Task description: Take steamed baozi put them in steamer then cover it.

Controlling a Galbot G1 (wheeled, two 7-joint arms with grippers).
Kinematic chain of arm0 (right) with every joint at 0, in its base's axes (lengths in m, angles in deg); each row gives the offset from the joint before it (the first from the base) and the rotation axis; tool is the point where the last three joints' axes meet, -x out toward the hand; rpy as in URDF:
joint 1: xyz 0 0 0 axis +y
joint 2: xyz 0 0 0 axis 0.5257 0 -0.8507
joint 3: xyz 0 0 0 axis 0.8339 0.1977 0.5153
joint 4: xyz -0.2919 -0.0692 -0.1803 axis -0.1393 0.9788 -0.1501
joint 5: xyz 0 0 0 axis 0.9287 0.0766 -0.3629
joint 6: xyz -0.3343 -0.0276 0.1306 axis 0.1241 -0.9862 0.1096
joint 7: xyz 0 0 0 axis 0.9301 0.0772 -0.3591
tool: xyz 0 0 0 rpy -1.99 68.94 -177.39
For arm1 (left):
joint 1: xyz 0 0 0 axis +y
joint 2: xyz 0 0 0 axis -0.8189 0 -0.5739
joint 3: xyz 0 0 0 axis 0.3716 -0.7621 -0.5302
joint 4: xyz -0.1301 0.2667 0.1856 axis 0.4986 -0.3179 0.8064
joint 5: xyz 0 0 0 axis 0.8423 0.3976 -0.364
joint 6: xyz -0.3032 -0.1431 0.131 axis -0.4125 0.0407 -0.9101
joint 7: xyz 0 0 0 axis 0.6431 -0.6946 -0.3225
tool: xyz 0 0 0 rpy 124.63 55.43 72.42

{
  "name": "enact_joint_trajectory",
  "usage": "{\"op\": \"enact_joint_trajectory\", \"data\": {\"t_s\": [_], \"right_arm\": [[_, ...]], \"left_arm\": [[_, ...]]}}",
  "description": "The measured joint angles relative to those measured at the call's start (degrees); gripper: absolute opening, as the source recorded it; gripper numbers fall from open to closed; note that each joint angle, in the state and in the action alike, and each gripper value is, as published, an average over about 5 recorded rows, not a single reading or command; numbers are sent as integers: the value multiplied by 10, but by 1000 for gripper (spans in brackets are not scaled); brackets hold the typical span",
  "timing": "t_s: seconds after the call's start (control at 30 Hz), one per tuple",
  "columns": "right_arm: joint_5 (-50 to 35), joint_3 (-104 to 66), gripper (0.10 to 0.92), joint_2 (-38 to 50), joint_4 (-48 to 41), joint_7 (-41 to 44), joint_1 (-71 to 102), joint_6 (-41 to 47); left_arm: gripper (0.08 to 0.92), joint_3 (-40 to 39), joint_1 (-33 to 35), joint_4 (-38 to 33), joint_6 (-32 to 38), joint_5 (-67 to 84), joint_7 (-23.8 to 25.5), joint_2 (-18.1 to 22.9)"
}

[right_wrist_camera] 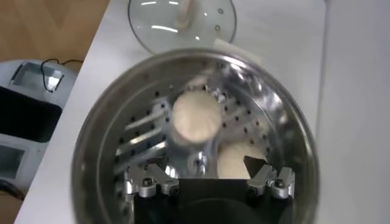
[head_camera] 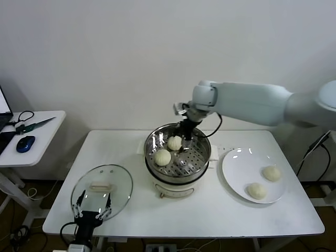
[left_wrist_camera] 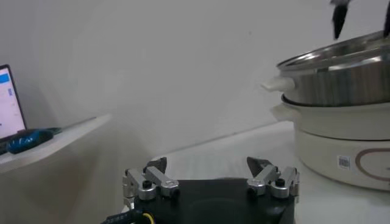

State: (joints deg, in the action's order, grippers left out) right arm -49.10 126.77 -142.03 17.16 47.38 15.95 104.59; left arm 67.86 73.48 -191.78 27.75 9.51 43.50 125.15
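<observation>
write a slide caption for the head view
Right gripper open over the steamer holding two baozi; two more wait on the plate.

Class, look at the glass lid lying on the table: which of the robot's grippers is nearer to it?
Left. The left gripper hangs open at the glass lid's near edge, while the right gripper is open over the steamer, across the table.
</observation>
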Motion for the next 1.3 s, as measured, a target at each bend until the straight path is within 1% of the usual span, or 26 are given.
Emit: {"op": "enact_joint_trajectory", "data": {"t_s": [0.3,0.47,0.63,0.8,0.97,1.3], "right_arm": [[86,9,823,149,68,17,-10,-16],[153,4,823,222,82,25,13,-27],[221,-22,823,274,82,27,66,-37],[279,-62,823,300,69,29,135,-46],[322,-104,823,306,47,31,201,-55],[364,-151,823,287,3,38,281,-66]], "left_arm": [[823,2,-2,1,-3,-5,2,1],[823,5,-2,2,-5,-8,2,3],[823,4,0,2,-7,-14,2,7],[823,5,2,3,-7,-21,1,12],[823,8,4,9,-8,-27,1,17],[823,13,6,19,-6,-32,-2,21]]}}
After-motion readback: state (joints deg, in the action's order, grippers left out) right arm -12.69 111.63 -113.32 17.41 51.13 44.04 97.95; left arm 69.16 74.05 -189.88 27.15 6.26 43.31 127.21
